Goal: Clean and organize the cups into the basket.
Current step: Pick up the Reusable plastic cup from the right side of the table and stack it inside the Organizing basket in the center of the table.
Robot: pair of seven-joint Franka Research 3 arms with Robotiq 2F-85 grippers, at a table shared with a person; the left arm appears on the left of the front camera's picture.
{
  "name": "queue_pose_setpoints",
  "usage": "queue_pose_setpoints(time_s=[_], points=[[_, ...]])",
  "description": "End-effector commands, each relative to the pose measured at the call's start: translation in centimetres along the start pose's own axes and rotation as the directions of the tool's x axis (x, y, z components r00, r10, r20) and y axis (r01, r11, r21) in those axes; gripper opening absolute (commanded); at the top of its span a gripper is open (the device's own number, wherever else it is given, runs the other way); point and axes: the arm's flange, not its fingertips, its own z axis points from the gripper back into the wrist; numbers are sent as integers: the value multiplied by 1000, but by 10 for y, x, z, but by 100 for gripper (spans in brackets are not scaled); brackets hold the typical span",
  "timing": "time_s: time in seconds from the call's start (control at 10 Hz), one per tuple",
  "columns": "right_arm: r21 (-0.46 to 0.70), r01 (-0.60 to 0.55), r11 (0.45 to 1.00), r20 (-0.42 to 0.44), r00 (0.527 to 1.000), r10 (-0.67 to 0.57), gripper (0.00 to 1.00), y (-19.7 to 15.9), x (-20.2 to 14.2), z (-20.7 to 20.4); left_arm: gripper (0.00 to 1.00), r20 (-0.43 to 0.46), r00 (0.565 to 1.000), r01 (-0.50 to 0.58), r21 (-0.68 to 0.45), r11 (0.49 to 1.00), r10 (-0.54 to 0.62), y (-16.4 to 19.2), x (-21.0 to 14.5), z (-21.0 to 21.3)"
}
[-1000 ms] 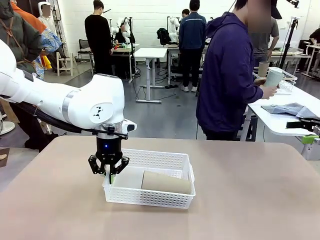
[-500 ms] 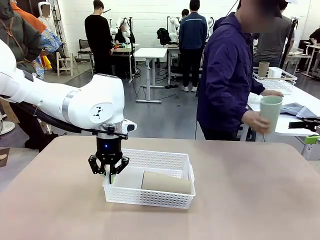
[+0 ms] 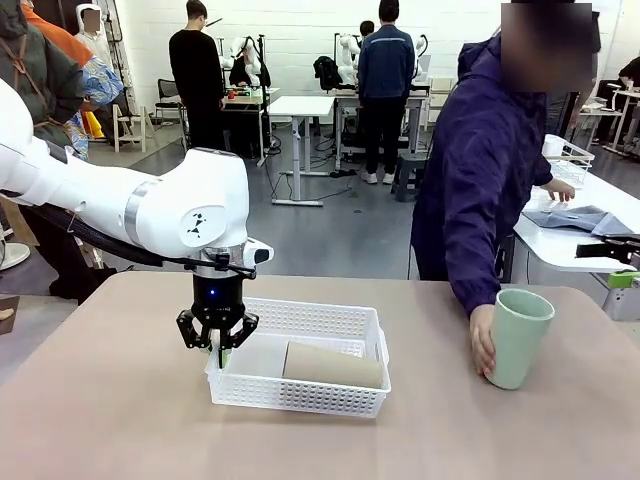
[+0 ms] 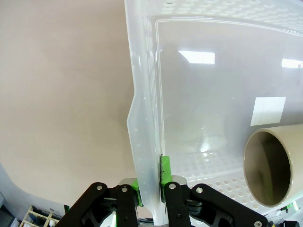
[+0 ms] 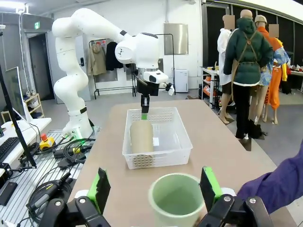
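Note:
The white lattice basket (image 3: 300, 392) sits mid-table with one tan-brown cup (image 3: 333, 365) lying on its side inside. My left gripper (image 3: 218, 348) is shut on the basket's left short wall (image 4: 142, 94), the fingers pinching it from both sides; the tan cup's open mouth (image 4: 267, 165) faces that view. A pale mint green cup (image 3: 518, 338) stands upright at the table's right, with the person's hand (image 3: 482, 342) on it. In the right wrist view the mint cup (image 5: 177, 203) stands just beyond my open right gripper (image 5: 155, 189), in line with the gap between its fingers.
The person in a dark purple jacket (image 3: 490, 190) leans over the far right edge, sleeve (image 5: 279, 189) close to my right gripper. A side table (image 3: 570, 235) behind holds a cloth and a wire-rimmed basket. Bare tabletop lies between basket and mint cup.
The person has turned from the side table and brought the mint green cup down onto my table at the right. My left gripper and the basket have not moved.

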Motion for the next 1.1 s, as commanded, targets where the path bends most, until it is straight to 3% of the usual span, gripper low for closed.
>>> queue_pose_setpoints(time_s=[0.0, 0.7, 0.8, 1.0], points=[[-12, 4, 1000, 2, 1000, -4, 100, -2, -2, 0, 0, 8, 1000, 2, 5, 1000, -3, 0, 0, 2], [0, 0, 1000, 0, 1000, 0, 100, 0, 0, 0, 0, 8, 1000, 2, 5, 1000, -3, 0, 0, 2], [-15, 48, 999, -64, 997, -49, 100, -7, -21, -5, 0, 8, 1000, 2, 5, 1000, -3, 0, 0, 2], [-93, 27, 995, -166, 985, -42, 100, -21, -56, -18, 0, 8, 1000, 2, 5, 1000, -3, 0, 0, 2]])
